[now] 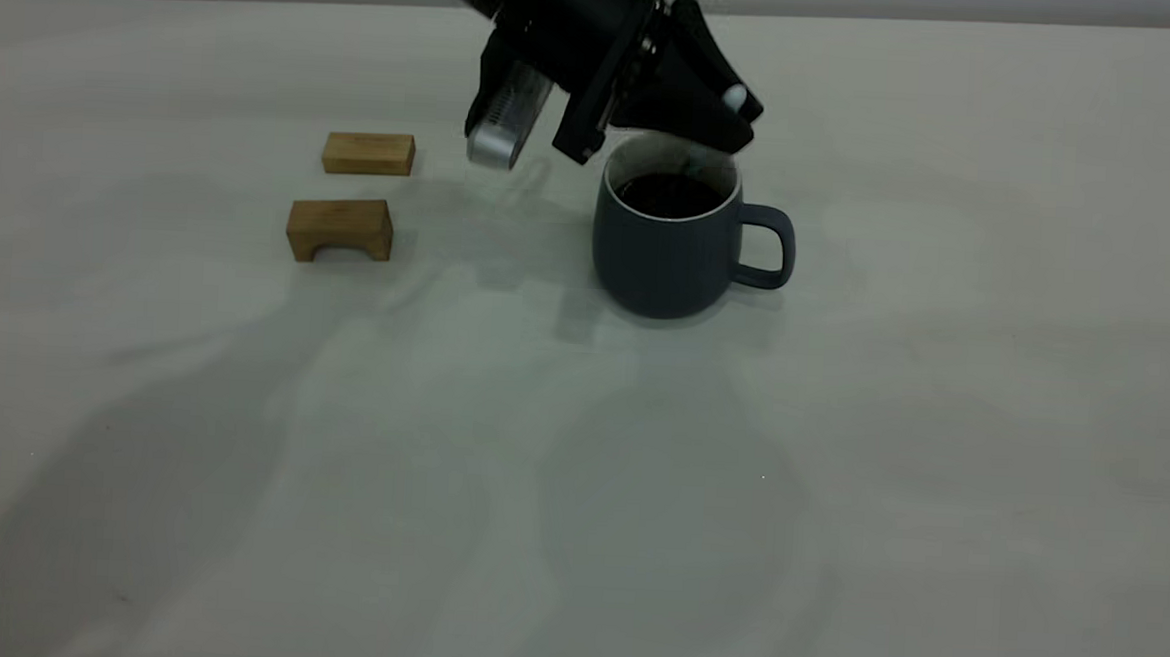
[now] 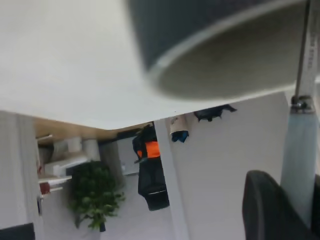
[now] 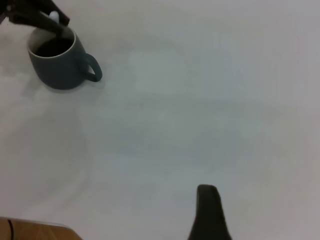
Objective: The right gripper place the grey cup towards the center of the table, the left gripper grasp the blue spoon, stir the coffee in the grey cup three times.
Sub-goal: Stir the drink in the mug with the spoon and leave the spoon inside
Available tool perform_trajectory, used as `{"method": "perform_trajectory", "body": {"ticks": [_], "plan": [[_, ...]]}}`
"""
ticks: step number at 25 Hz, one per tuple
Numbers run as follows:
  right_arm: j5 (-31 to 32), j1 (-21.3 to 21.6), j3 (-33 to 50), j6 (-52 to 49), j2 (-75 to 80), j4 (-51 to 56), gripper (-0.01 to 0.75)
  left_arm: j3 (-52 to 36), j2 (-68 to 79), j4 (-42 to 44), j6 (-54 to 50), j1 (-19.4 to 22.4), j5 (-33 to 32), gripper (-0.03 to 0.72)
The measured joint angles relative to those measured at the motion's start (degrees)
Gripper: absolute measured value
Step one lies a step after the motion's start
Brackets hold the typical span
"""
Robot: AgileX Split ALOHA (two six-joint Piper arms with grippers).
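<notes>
The left hand (image 1: 701,124) is clamped on the blue spoon (image 2: 299,165) by its slim, slippery handle, bowl dipping into the coffee (image 1: 670,195). The grey cup (image 1: 665,243) looks heavy and stable on the table (image 1: 577,488). The right hand (image 3: 210,212) is parked well apart; whether its fingers are apart or together cannot be told.

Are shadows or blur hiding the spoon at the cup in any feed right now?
Exterior view: soft arm shadows cross the table, and the left gripper hides most of the blue spoon above the grey cup. Left wrist view: cup rim blurred, spoon handle plain. Right wrist view: evenly lit, cup distant.
</notes>
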State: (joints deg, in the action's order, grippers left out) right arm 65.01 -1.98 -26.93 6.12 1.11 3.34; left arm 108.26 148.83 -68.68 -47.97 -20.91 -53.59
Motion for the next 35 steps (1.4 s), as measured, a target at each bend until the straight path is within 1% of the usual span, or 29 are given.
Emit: {"method": "perform_trajectory", "body": {"ticks": [3,7,9,13,16,18,20,22,26,30,33,35], "plan": [[0.00,0.00,0.00,0.00,0.00,0.00,0.591,0.18,-0.06,-2.12,1.76,0.07,-0.77,0.154],[0.00,0.00,0.00,0.00,0.00,0.00,0.591,0.18,-0.06,-3.40,1.60,0.07,-5.66,0.154],[0.00,0.00,0.00,0.00,0.00,0.00,0.591,0.18,-0.06,-2.97,-0.33,0.07,-8.36,0.154],[0.00,0.00,0.00,0.00,0.00,0.00,0.591,0.18,-0.06,0.61,-7.29,0.35,-11.25,0.154],[0.00,0.00,0.00,0.00,0.00,0.00,0.591,0.18,-0.20,4.31,-8.54,1.29,-9.84,0.154],[0.00,0.00,0.00,0.00,0.00,0.00,0.591,0.18,-0.27,5.19,-5.89,1.90,-7.45,0.154],[0.00,0.00,0.00,0.00,0.00,0.00,0.591,0.18,-0.27,4.42,-2.20,2.30,-5.24,0.154],[0.00,0.00,0.00,0.00,0.00,0.00,0.591,0.18,-0.27,2.53,1.05,2.44,-4.53,0.153],[0.00,0.00,0.00,0.00,0.00,0.00,0.591,0.18,-0.27,-1.58,4.69,1.41,-4.99,0.153],[0.00,0.00,0.00,0.00,0.00,0.00,0.591,0.18,-0.27,-2.82,5.29,-0.56,-6.29,0.153],[0.00,0.00,0.00,0.00,0.00,0.00,0.591,0.18,-0.27,-2.18,3.68,-1.45,-7.98,0.153],[0.00,0.00,0.00,0.00,0.00,0.00,0.591,0.18,-0.27,-0.59,0.81,-1.53,-9.41,0.153]]}}
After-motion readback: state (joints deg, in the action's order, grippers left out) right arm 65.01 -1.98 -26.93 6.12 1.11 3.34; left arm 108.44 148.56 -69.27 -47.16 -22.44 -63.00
